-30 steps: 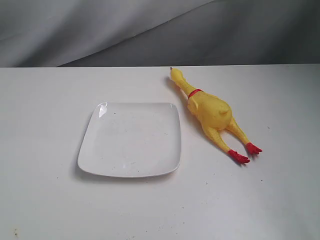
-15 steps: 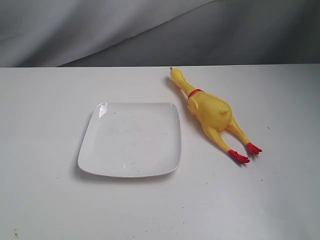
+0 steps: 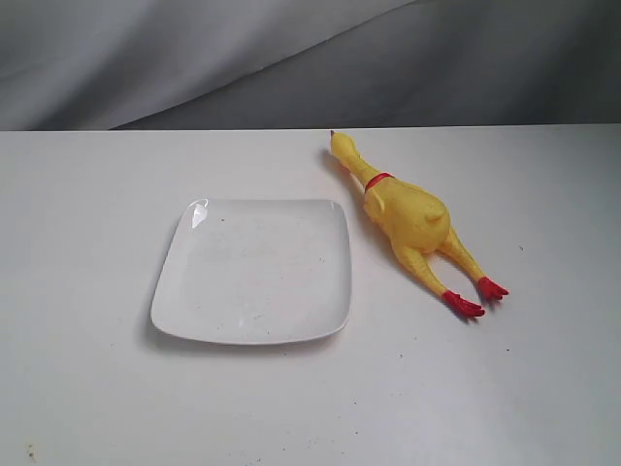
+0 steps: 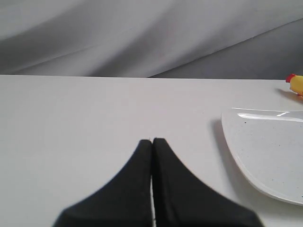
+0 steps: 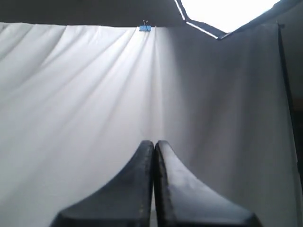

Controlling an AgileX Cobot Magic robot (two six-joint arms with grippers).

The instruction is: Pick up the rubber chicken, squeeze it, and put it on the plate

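The yellow rubber chicken (image 3: 408, 218) lies on the white table to the right of the plate (image 3: 189, 301), head toward the back, red feet toward the front. Only its red-tipped head (image 4: 296, 83) shows in the left wrist view, beyond the plate's rim (image 4: 236, 156). My left gripper (image 4: 152, 141) is shut and empty, well above the table to the left of the plate. My right gripper (image 5: 154, 143) is shut and empty, pointing at the white backdrop; neither the chicken nor the plate appears in its view. No arm shows in the exterior view.
A grey and white cloth backdrop (image 3: 310, 58) hangs behind the table's far edge. A blue clip (image 5: 145, 28) holds the cloth at its upper edge in the right wrist view.
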